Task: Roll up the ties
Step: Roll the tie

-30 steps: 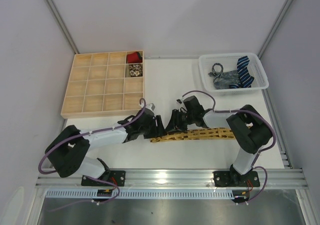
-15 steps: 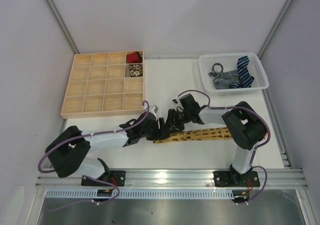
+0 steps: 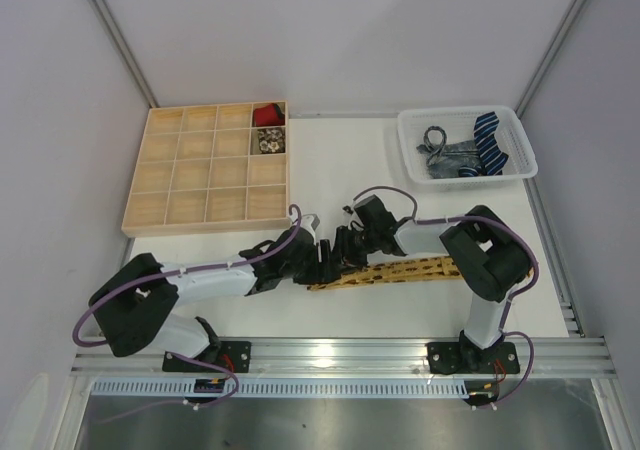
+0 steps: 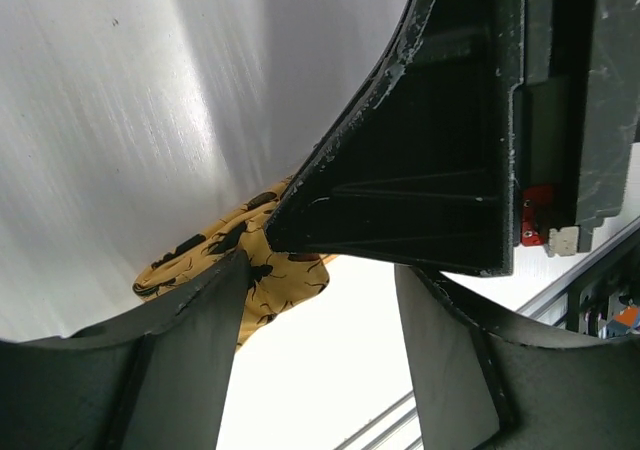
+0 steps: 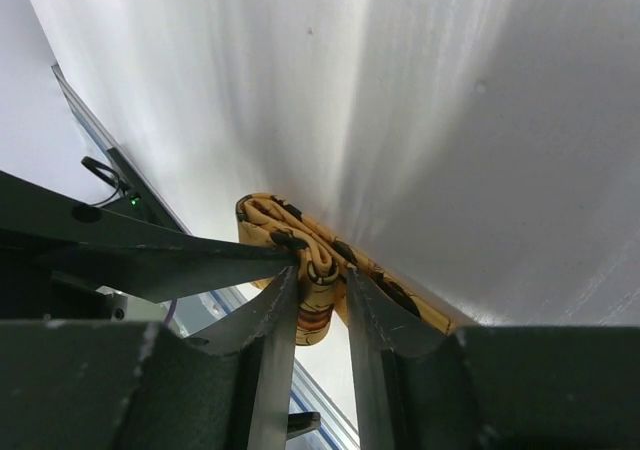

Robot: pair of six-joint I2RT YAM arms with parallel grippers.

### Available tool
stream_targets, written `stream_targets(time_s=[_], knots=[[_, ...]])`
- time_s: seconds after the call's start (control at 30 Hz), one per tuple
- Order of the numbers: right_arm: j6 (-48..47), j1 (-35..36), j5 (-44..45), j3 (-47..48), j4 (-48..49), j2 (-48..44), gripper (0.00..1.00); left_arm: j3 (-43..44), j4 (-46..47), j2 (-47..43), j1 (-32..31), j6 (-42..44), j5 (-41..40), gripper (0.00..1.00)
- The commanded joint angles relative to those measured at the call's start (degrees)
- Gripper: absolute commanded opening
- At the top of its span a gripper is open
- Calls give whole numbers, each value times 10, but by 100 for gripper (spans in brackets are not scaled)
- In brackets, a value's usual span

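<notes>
— White tabletop (image 3: 330, 170), pale walls on three sides. What lies on it?

— One mustard-yellow tie (image 3: 400, 268), stretched flat in front of the two arms, its left end rolled up. A wooden tray (image 3: 140, 220) stands at the far left. A red roll (image 3: 266, 116) sits in its far right corner compartment, with a pale patterned roll (image 3: 268, 141) in the one just below. A white basket (image 3: 405, 135) at the far right holds a navy striped tie (image 3: 487, 140) and a grey one (image 3: 445, 158).

— Differences from a second ago?

— Both wrists have closed in on each other. The right one has travelled left along the tie and the left one has come up to meet it. The tie's loose left tip has drawn in slightly. Tray and basket are unchanged.

— Right fingers (image 5: 265, 330)?

— Nearly together, pinching the rolled end. The roll stands between the two tips and touches both, and the flat length trails away behind them.

— Left fingers (image 4: 180, 360)?

— Spread wide, holding nothing. The tie's end shows just past the tip of one finger. Whether it touches, I cannot tell. The dark body of the right arm's end fills the space above the gap.
</notes>
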Motion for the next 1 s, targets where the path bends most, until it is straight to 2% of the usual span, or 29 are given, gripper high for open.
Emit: stream_targets(time_s=[0.0, 0.2, 0.37, 0.6, 0.7, 0.73, 0.77, 0.8, 0.9, 0.97], knots=[[3, 27, -29, -20, 3, -2, 31, -10, -10, -2, 4, 6, -33, 67], [-10, 27, -15, -38, 20, 1, 20, -5, -28, -8, 4, 9, -34, 68], [-33, 27, 1, -70, 80, -2, 1, 22, -60, -42, 4, 15, -28, 71], [-50, 26, 13, -96, 139, 0, 0, 31, -94, -112, 5, -1, -32, 73], [-54, 26, 13, -101, 154, -4, 0, 14, -92, -135, 5, -16, -28, 63], [-56, 26, 16, -102, 156, -9, 0, 3, -90, -137, 6, -26, -21, 51], [-58, 27, 19, -103, 159, -10, 0, -2, -86, -137, 8, -31, -18, 46], [-63, 27, 22, -102, 156, -12, 0, -8, -84, -132, 9, -36, -15, 34], [-70, 25, 27, -101, 151, -17, 0, -20, -81, -121, 10, -49, -15, 13], [-75, 24, 33, -102, 147, -22, 0, -24, -77, -115, 11, -52, -15, 9]])
